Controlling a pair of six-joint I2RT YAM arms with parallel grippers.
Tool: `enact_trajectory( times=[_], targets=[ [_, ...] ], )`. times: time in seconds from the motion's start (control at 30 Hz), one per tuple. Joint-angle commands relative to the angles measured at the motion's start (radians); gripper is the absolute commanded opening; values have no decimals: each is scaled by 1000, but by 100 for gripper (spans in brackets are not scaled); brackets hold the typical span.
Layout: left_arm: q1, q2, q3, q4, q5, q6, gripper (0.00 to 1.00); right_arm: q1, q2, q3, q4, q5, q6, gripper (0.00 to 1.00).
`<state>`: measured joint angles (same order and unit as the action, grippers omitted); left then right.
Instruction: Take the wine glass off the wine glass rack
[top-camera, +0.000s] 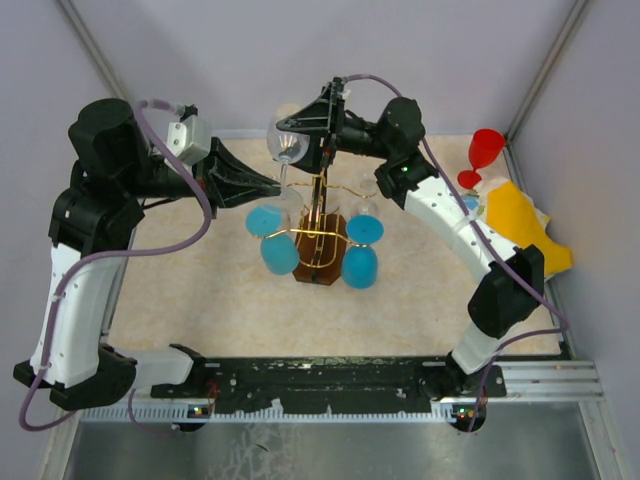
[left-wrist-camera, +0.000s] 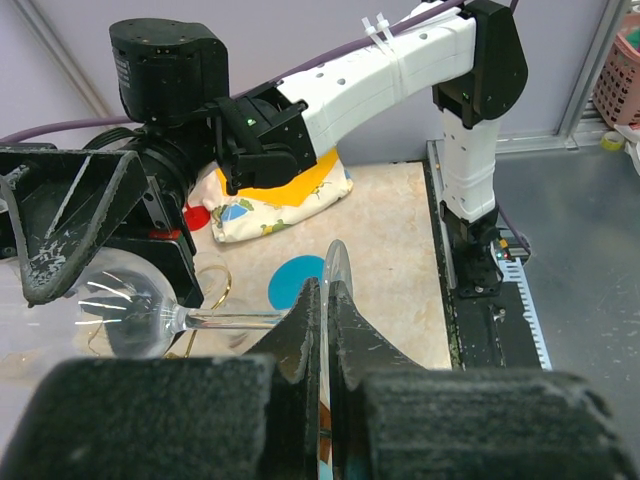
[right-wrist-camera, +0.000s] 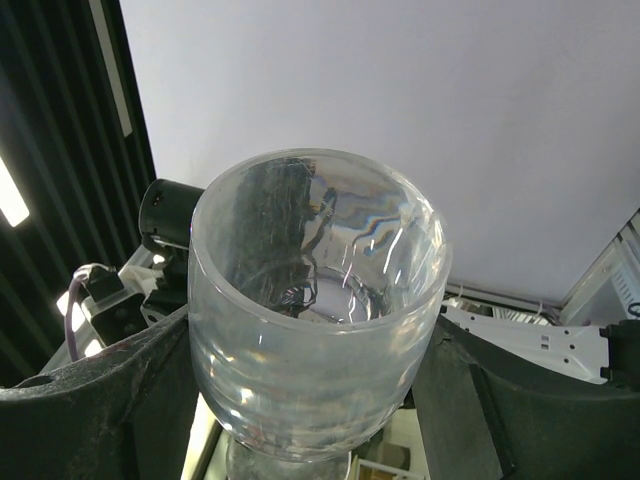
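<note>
The wine glass is clear glass, smooth and very glossy. My right claw has matt black fingers with a slightly rough face. The wine glass rack is shiny gold metal wire on dark wood, the bench matt and grainy.

Centre blocked: wine glass rack w/ blue glasses hung both sides. Above/behind it, left gripper & right gripper clamp the wine glass. Back-right: yellow cloth, red glass. Table open near side, L & R of rack.
</note>
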<state>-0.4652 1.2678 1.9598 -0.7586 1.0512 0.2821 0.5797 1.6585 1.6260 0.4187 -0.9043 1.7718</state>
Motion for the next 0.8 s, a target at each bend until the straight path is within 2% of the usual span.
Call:
enact_trajectory(
  times=[0.0, 0.2, 0.4, 0.63, 0.77],
  targets=[
    [-4, -3, -10, 5, -13, 35, 0, 5, -16, 48, 47, -1, -5, 67],
    [-5, -8, -26, 14, -15, 32, 0, 5, -15, 42, 53, 7, -6, 57],
    [-4, -9, -28, 20, -16, 26, 0, 5, -15, 48, 53, 12, -9, 56],
    [-4, 5, -35, 24, -28, 33, 0, 6, -25, 52, 41, 12, -19, 74],
    [-4, 19, -28, 28, -32, 35, 0, 6, -24, 62, 25, 11, -27, 75]
  ],
)
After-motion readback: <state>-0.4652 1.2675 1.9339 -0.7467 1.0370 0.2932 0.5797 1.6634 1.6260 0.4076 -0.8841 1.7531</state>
